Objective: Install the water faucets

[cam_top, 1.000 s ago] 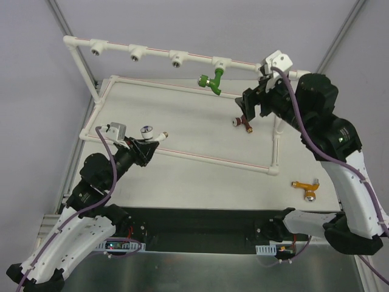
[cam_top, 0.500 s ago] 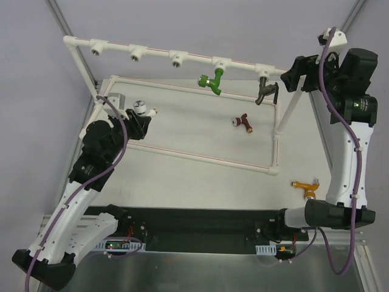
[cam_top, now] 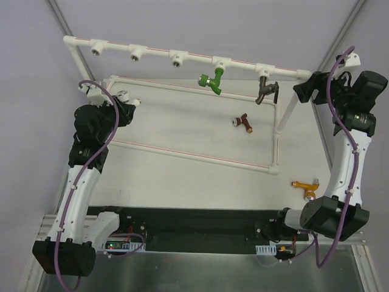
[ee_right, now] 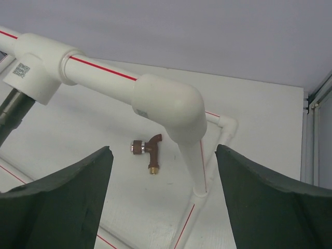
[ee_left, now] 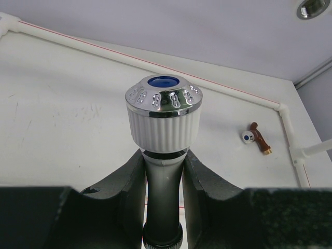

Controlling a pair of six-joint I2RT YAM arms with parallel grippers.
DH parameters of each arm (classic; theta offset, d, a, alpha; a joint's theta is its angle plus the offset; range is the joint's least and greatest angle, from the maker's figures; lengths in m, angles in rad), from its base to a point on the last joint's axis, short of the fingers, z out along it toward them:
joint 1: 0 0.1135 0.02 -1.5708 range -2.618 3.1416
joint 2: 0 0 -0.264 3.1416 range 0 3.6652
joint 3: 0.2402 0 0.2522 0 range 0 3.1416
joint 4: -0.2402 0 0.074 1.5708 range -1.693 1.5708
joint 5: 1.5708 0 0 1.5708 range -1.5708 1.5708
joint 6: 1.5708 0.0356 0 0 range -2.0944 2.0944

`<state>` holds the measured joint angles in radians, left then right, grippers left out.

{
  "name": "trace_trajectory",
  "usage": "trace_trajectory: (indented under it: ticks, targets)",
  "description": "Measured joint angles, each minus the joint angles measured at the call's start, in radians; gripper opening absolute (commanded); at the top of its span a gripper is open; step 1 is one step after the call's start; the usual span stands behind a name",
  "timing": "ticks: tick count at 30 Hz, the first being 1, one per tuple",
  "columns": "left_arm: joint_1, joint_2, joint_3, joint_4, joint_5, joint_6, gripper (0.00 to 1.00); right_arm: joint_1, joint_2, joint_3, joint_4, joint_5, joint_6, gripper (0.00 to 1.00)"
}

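The white worktop [cam_top: 182,131] stretches ahead of the arm bases, scuffed in places. Plain grey walls [cam_top: 182,24] stand around it, with a metal post [cam_top: 65,31] at the far left and another at the far right. A rectangle of white pipe [cam_top: 200,159] with red stripes lies on it. A raised rail [cam_top: 155,52] runs along the far side at 12 o'clock.

There are five taps. The orange tap [cam_top: 304,184] lies at 4 o'clock, outside the rectangle. The red tap [cam_top: 243,120] lies inside it, toward 1 o'clock. The white tap [ee_left: 163,116] is up at 10 o'clock. The green tap [cam_top: 211,80] and grey tap [cam_top: 265,90] hang from the rail at 12 and 1 o'clock.

The rail has five tees [cam_top: 135,56]. The three on the left show open sockets, and the other two carry taps.

The left claw [ee_left: 163,166] is clamped on the white tap's dark stem, with the ribbed cap, chrome ring and blue centre above its fingers. The right claw [ee_right: 163,155], at 2 o'clock, gapes wide and holds and touches nothing. The rail's end elbow [ee_right: 168,106] lies beyond it.
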<state>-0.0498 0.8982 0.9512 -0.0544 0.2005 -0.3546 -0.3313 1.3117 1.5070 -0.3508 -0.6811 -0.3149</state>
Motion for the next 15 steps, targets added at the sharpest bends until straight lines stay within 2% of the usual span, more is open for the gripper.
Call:
trace_trajectory:
  ticks: [7,15]
  targets:
    - [0.030,0.057,0.033,0.057,0.024,-0.022,0.00,-0.025,0.008,-0.067,0.136,-0.039,0.010,0.74]
    - [0.080,-0.013,0.032,0.082,-0.005,-0.063,0.00,-0.025,0.068,-0.074,0.257,-0.113,0.042,0.72]
